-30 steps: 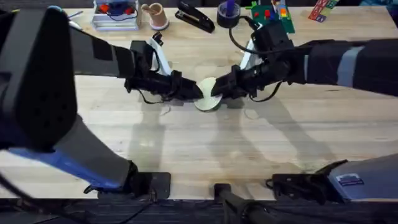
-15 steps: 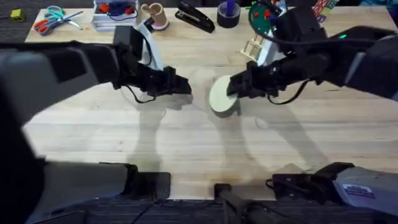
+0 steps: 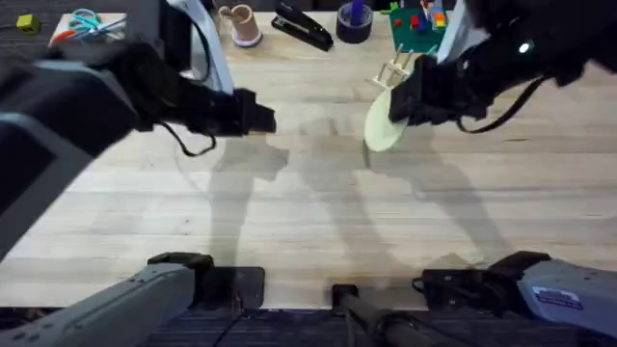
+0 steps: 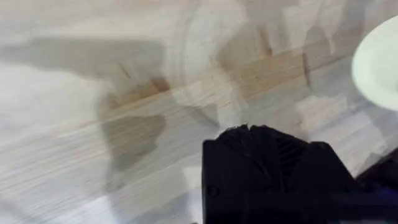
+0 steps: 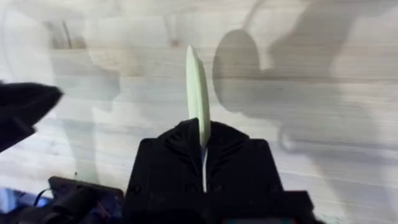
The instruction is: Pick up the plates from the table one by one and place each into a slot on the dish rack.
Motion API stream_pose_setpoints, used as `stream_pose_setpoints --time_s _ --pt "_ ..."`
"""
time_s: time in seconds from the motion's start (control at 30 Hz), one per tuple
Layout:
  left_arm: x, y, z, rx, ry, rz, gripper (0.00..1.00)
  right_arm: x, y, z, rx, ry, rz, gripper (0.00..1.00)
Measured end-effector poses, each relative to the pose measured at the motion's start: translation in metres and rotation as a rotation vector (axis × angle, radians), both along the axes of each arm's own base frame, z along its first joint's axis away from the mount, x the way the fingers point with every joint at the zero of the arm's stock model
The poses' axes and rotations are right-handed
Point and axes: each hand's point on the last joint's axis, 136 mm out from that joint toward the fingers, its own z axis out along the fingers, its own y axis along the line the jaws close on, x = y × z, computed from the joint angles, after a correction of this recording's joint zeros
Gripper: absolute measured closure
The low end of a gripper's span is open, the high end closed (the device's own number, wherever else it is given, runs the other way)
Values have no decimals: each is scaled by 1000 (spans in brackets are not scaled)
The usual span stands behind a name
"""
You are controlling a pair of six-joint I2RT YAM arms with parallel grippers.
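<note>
Your right hand (image 3: 397, 108) is clamped on the pale cream-yellow plate (image 3: 382, 126), gripping it by its rim; in the right wrist view the plate (image 5: 198, 99) stands edge-on, rising straight out from between the two black fingers (image 5: 168, 149), which press on either face. Seen from overhead, the plate hangs tilted above the worktop (image 3: 318, 207), clear of the wood, with its shadow falling on the planks just beside it. Just behind the plate, toward the far side of the worktop, stands the dish rack (image 3: 393, 71), its upright pegs near the plate's upper edge but apart from it. Your left hand (image 3: 262, 114) hovers over the worktop on the other side of the middle, well apart from the plate, and its fingers are drawn together with nothing between them; the left wrist view shows the closed black tips (image 4: 261, 155) above bare wood, with the cream plate (image 4: 379, 65) at the frame's edge. Along the far edge sit a stapler (image 3: 301, 24), a green board (image 3: 415, 29) and scissors (image 3: 82, 27).
</note>
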Motion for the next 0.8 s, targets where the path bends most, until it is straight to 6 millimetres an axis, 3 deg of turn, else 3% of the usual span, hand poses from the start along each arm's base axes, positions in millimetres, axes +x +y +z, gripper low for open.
stream_pose_setpoints --time_s 0.33,0.63,0.7,0.8 --pt "17 23 79 177 -182 -25 960 8 -28 54 -129 -97 -61 971" --pt "21 32 124 272 -288 -80 920 15 -51 107 -196 -212 -160 971" --pt "22 34 128 291 -304 -85 873 16 -58 119 -213 -241 -191 971" --pt "22 37 128 310 -309 -90 725 13 -68 130 -249 -249 -223 971"
